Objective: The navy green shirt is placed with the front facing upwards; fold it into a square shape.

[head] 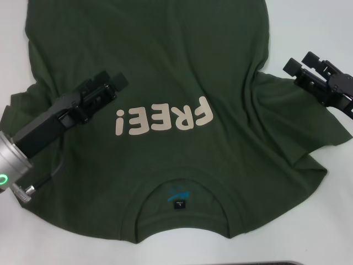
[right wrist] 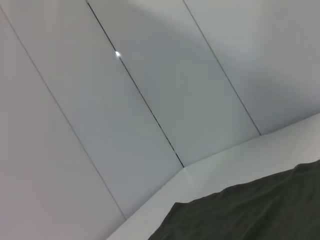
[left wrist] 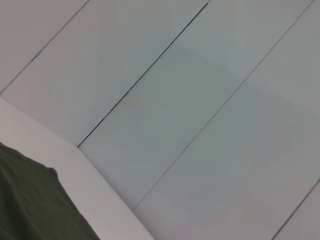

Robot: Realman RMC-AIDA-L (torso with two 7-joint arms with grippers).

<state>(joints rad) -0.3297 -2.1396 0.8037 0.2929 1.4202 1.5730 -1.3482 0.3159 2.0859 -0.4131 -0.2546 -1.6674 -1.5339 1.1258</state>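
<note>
Item: navy green shirt (head: pixel 182 83). Dark olive short-sleeved tee, spread front-up on the white bench (head: pixel 331 221). Collar (head: pixel 182 190) lies nearest the robot, hem at the far side. Cream "FREE!" lettering (head: pixel 162 118) sits mid-chest, reading upside down in the head view. A small black tag (head: pixel 178 205) shows inside the neck. Cloth is rumpled near both sleeves; the sleeve on the robot's right (head: pixel 309 127) shows deep creases. No fold is yet made.

Item: left tool (head: pixel 113 83). Positioned over the shirt's left chest, just beside the lettering. Whether its fingers are parted or closed cannot be told; no cloth is seen gathered in it. The left wrist view shows only a corner of shirt, bench edge and wall panels.

Item: right tool (head: pixel 298 65). Positioned at the shirt's right edge, above the sleeve. Its fingers appear somewhat parted and nothing is seen held, though whether it touches the cloth cannot be told.

Step in hand, as judged: taking up the sides for a first fold. To do this well, each tool should pinch one layer at a matching point near the sleeve seam, lift both sides evenly, and lay the edges parallel so the later folds square up.

Containers: none in view.
</note>
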